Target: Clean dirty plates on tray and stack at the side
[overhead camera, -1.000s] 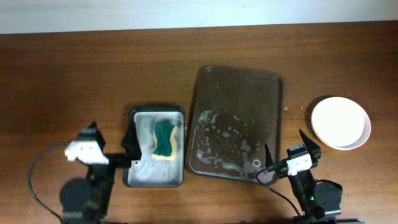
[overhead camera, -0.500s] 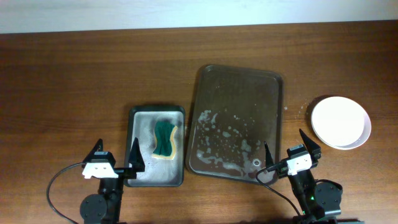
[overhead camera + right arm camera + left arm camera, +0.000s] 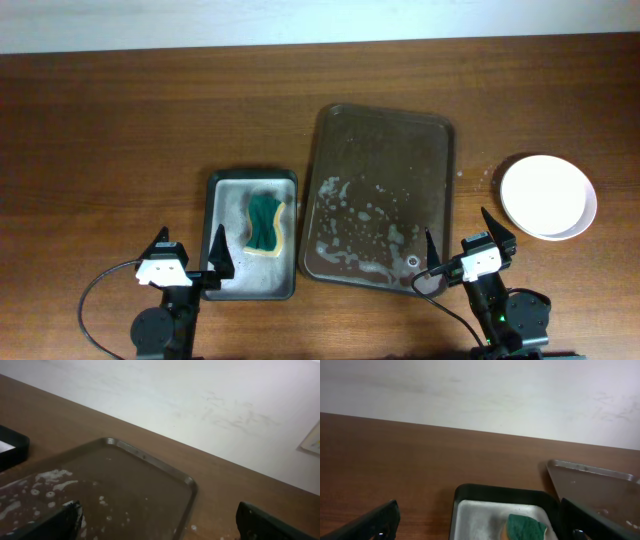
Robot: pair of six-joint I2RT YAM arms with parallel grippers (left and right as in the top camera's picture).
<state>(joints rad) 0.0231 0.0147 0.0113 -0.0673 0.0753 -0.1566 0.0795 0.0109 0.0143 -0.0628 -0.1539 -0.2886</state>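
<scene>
The white plates [image 3: 547, 196] sit stacked on the table right of the dark brown tray [image 3: 383, 140], which holds only foam and water spots. The stack looks like one plate from above. The tray's far rim shows in the right wrist view [image 3: 150, 460] and its corner in the left wrist view [image 3: 590, 469]. My left gripper [image 3: 188, 260] is open and empty at the front left corner of the grey tray. My right gripper [image 3: 462, 240] is open and empty at the brown tray's front right corner.
A small grey metal tray [image 3: 225, 283] with soapy water holds a green and yellow sponge [image 3: 264, 224]; both show in the left wrist view, the tray [image 3: 470, 510] and the sponge [image 3: 526, 527]. A white wall runs behind the table.
My left arm has come down beside the grey tray and settled there. The right arm and the plates have not moved.
</scene>
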